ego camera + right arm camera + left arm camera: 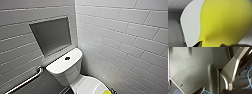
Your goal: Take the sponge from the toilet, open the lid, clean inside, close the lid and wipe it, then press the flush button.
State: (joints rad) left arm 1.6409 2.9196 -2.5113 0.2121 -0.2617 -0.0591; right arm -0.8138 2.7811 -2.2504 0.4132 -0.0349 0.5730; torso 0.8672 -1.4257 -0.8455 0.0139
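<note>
The toilet (pixel 68 72) stands in the corner where two tiled walls meet, its tank against the left wall. The tank's flat white top carries the flush button (pixel 67 58), dark and round, set at its centre. In front of the tank the lid (pixel 86 86) is down, closed over the bowl, white and glossy. The sponge (pixel 107 92) sits at the lid's front part, bright yellow against the white; in the right wrist view the sponge (pixel 224 22) covers much of the lid (pixel 191 25), though whether it presses on it cannot be told.

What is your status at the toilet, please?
Right gripper at bright yellow soft sponge, grip unclear. Sponge over closed white oval lid. Nothing seen blocking.
</note>
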